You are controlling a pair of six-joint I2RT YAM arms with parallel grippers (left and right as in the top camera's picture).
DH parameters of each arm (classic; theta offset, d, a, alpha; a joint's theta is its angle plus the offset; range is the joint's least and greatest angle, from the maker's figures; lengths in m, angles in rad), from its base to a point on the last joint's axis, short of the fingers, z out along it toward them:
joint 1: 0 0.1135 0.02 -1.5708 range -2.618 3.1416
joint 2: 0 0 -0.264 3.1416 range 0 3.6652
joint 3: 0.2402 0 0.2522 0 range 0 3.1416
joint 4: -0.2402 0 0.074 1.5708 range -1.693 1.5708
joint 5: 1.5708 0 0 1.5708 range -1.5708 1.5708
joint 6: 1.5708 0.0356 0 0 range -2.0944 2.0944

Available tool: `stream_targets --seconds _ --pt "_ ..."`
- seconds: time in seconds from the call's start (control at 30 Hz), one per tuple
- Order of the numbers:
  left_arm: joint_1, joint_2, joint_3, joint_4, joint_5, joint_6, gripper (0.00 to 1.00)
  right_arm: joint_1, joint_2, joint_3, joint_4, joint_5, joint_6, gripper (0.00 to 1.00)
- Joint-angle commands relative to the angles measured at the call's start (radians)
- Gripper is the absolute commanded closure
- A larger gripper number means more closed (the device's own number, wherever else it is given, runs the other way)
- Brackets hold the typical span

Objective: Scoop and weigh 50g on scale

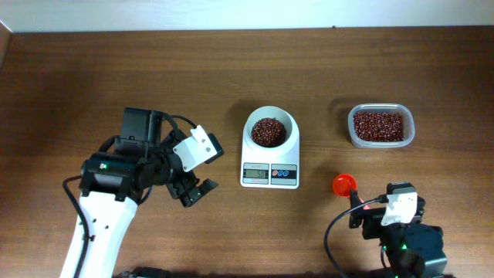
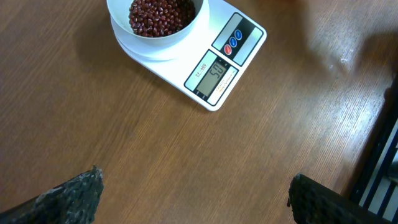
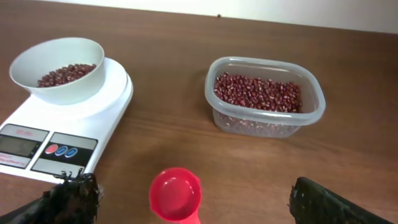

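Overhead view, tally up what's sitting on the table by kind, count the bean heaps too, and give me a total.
scale: 1
white bowl: 1
clear tub: 1
red scoop: 1
bean heaps: 2, bowl heap and tub heap
Total: 6
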Motion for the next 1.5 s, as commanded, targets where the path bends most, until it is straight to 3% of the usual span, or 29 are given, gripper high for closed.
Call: stream_targets --seconds 0.0,0.1,0.57,1.03,1.2,1.47 --pt "-0.004 -0.003 0.000 0.002 0.003 -0.009 0.01 0.005 -0.011 -0.010 -0.028 0.027 0.011 0.01" --pt "-0.004 -0.003 0.000 0.002 0.003 -0.009 0.01 0.005 -0.011 -0.045 0.018 0.017 0.012 0.01" --pt "-0.004 -0.003 0.000 0.002 0.003 -0.009 0.01 0.005 -0.006 -0.336 0.647 -0.064 0.031 0.01" --pt "-0.004 -0.002 0.000 0.002 0.003 -0.009 0.01 0.005 -0.006 -0.336 0.652 -0.087 0.030 0.01" --pt "-0.004 -0.003 0.000 0.002 0.003 -0.009 0.01 -0.155 -0.078 -0.336 0.611 -0.177 0.030 0.01" --pt "-0.004 -0.003 0.000 0.002 0.003 -0.009 0.01 -0.160 -0.077 -0.336 0.603 -0.097 0.030 0.01"
